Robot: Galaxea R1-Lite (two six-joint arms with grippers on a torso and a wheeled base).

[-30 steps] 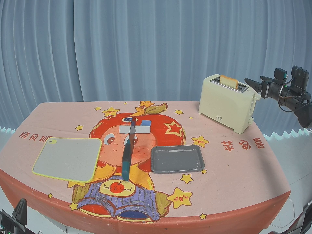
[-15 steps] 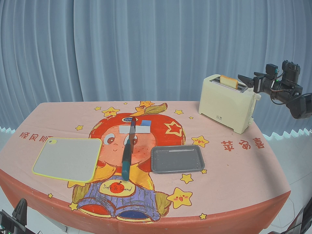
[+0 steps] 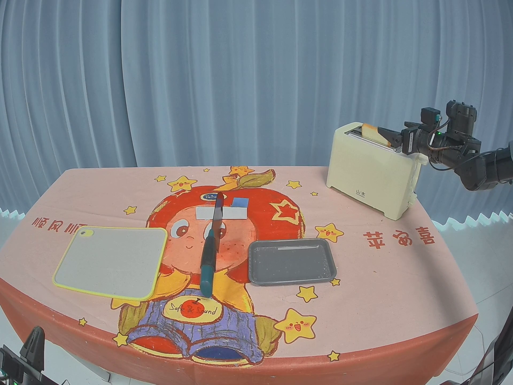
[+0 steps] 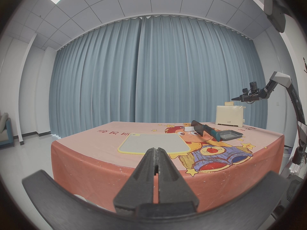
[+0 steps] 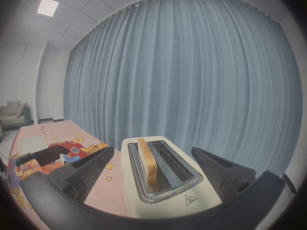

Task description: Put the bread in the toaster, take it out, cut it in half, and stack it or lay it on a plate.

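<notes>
A slice of bread (image 3: 370,132) stands upright in one slot of the cream toaster (image 3: 371,175) at the table's back right, its top sticking out. My right gripper (image 3: 389,135) hovers level with the toaster's top, coming in from the right, its tips just beside the slice. In the right wrist view the bread (image 5: 147,162) sits in the toaster (image 5: 160,192) between the two spread fingers (image 5: 92,170), which are apart from it; the gripper is open. My left gripper (image 4: 156,152) is shut on nothing, low in front of the table's near left edge.
A yellow-rimmed cutting board (image 3: 109,263) lies at the front left. A teal-handled knife (image 3: 209,252) rests on the cloth mid-table. A grey tray (image 3: 267,276) sits right of the knife. Small white and blue cards (image 3: 230,209) lie behind the knife.
My right gripper has moved left, from beside the toaster's right end to over its top next to the bread. Nothing else has moved.
</notes>
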